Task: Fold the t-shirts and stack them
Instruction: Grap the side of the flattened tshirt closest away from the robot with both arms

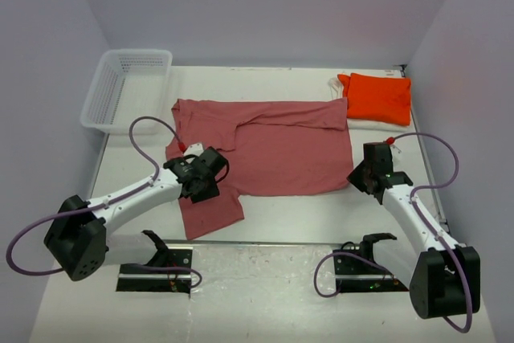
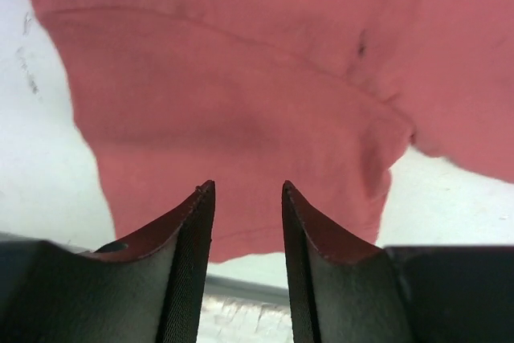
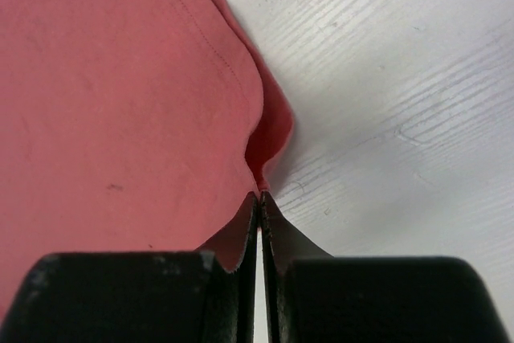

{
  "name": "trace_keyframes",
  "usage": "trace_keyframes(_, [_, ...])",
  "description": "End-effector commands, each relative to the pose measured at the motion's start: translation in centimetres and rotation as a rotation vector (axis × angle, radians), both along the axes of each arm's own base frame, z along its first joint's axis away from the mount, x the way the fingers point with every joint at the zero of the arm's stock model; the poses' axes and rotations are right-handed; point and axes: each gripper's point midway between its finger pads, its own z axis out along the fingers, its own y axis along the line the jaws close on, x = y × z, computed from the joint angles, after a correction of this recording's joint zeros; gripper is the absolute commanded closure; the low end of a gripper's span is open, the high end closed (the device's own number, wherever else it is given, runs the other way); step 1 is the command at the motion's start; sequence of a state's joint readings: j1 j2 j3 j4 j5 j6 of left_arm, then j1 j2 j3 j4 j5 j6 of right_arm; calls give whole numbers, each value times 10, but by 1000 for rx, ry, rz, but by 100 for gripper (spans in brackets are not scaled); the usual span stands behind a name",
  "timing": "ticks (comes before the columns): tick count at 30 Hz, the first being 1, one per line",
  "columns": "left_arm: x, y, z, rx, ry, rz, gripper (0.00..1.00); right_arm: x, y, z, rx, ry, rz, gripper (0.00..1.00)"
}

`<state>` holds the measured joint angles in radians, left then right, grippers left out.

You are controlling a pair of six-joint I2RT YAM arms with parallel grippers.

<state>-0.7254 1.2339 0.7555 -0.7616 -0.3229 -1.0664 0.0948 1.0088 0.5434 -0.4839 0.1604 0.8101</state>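
The rose-red t-shirt [image 1: 281, 150] lies spread flat in the middle of the table, with one part hanging down toward the near edge at its left. My left gripper [image 1: 205, 182] hovers over that near-left part, open, with cloth and white table showing beyond the gap between its fingers [image 2: 247, 186]. My right gripper [image 1: 359, 176] sits at the shirt's near-right corner, shut, with a pinched fold of the hem [image 3: 269, 130] at its tips [image 3: 262, 194]. The orange t-shirt [image 1: 376, 98] lies folded at the back right. A bit of white t-shirt [image 1: 336, 84] peeks out beside it.
A white mesh basket [image 1: 124, 90] stands at the back left corner. The table's near edge [image 1: 273, 242] runs just below the shirt, with both arm bases in front of it. Walls close in on the left, back and right.
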Motion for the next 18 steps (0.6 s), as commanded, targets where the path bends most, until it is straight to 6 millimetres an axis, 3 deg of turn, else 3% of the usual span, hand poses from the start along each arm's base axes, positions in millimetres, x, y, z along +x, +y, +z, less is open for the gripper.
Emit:
trace_keyframes(1, [-24,18,11,134,119,53,60,8,5,3,-2,-48,51,100])
trace_keyframes(6, [-52,28,37,154,155,115,60,9,8,5,3,-63,70,100])
trace_keyframes(9, [-64,31,29,92,160,167,61,11,9,7,9,-82,78,100])
trace_keyframes(13, [-89,31,1,37,247,166,60,11,11,5,12,-73,93,100])
trace_keyframes(18, [-90,41,-10,154,297,95,57,10,11,8,15,-94,91,100])
